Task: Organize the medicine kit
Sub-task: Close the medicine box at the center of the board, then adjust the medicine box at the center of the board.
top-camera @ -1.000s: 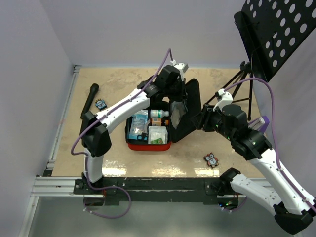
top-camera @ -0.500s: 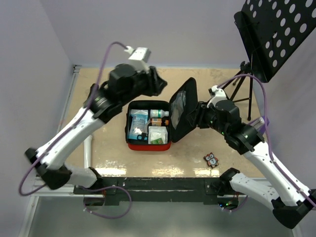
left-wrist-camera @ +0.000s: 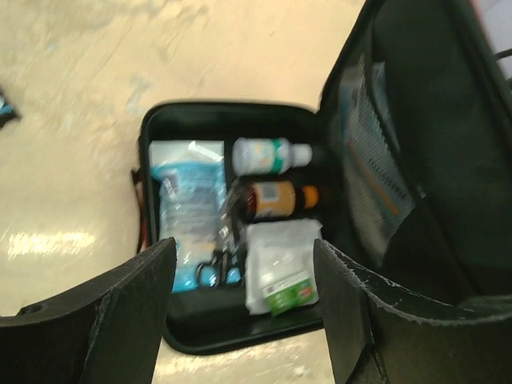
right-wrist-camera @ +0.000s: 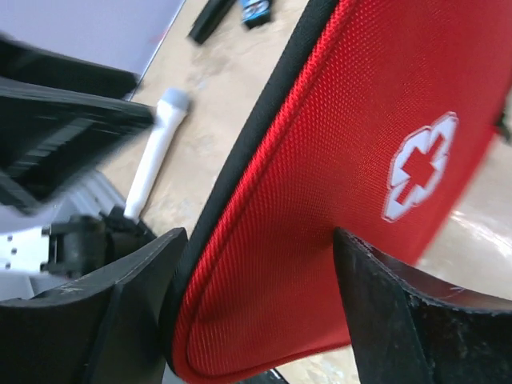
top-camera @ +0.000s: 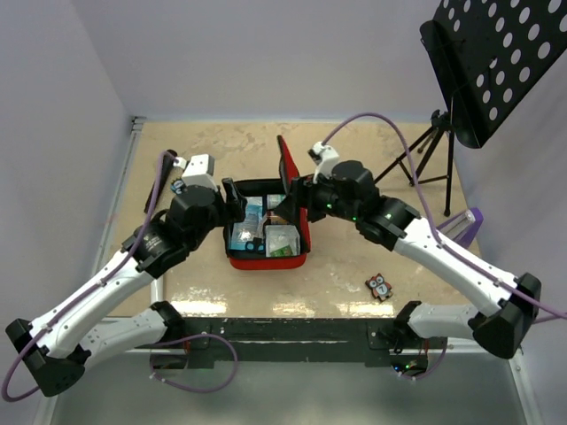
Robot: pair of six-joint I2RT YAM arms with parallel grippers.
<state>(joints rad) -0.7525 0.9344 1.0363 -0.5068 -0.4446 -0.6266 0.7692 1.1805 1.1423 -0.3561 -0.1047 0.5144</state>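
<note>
Red soft zip-up medicine kit [top-camera: 266, 260], table [top-camera: 213, 142] centre: packed, lid [right-wrist-camera: 320, 160] stood upright, unzipped. I had left gripper [left-wrist-camera: 244, 248], right gripper [right-wrist-camera: 258, 234] spread, empty.

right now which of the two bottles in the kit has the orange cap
The brown bottle in the medicine kit, lying between the white green-labelled bottle and the white packet.

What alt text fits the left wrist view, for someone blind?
The open medicine kit holds a blue pouch, a white bottle, a brown bottle, scissors and a white packet, its lid raised at right. The left claw hangs open above it.
</note>
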